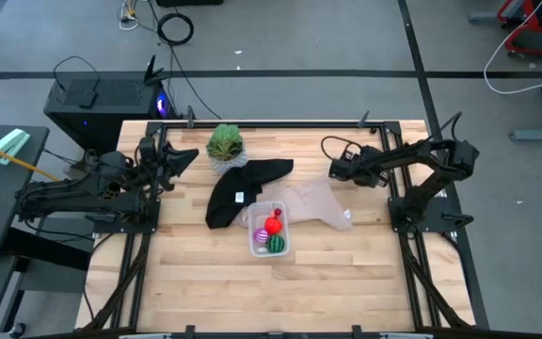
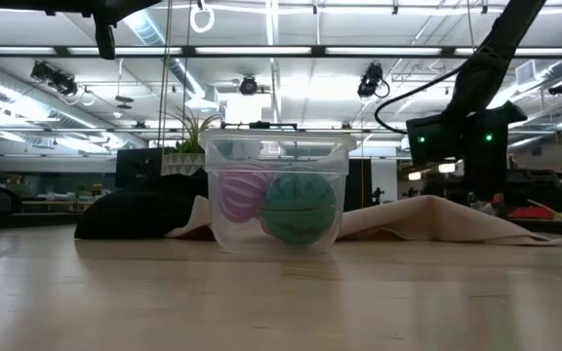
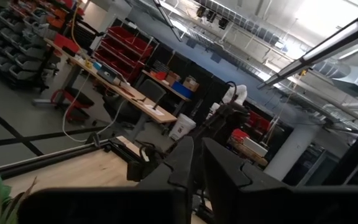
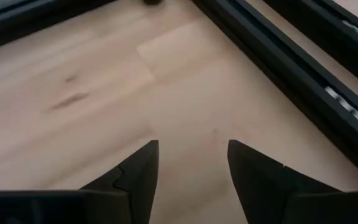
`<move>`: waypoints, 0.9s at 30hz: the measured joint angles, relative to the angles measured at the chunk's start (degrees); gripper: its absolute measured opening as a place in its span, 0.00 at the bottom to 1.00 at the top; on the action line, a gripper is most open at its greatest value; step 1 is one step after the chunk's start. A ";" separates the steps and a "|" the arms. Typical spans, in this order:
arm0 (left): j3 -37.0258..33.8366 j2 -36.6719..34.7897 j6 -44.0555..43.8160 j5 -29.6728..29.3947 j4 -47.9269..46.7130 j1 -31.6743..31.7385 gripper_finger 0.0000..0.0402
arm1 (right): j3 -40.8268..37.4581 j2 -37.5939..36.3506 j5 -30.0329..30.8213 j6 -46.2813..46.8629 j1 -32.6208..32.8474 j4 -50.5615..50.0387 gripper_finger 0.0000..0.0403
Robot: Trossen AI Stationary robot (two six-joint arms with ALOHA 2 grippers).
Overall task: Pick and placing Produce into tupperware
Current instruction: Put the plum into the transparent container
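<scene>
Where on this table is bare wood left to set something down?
Free: the whole front strip of the table, ahead of the tupperware, and the sides beside each arm base. Crowded: the middle back, where plant, black cloth, beige cloth and tupperware bunch together.

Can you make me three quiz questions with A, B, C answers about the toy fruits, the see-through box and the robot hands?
1. Where are the toy fruits?
A. on the black cloth
B. in the clear tub
C. beside the plant

2. What colour is the melon-like fruit?
A. green
B. blue
C. yellow

3. How is the right gripper?
A. shut on a fruit
B. open and empty
C. inside the tub

Answers:
1. B: the high view shows them inside the clear tub.
2. A: the melon-like fruit looks green through the tub wall.
3. B: the right gripper has spread fingers with only bare table between them.
</scene>
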 joint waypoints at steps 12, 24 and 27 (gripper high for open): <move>0.01 0.00 -0.50 -1.90 -0.18 0.00 0.10 | 0.08 -0.02 -1.75 -26.57 -11.84 16.42 0.45; 0.00 0.00 -0.56 -3.58 -0.14 0.00 0.11 | 0.09 0.09 0.11 -29.74 -17.71 16.71 0.44; 0.00 0.00 -0.57 -3.80 -0.14 0.00 0.11 | 0.10 0.36 -0.04 -29.72 -19.20 17.71 0.44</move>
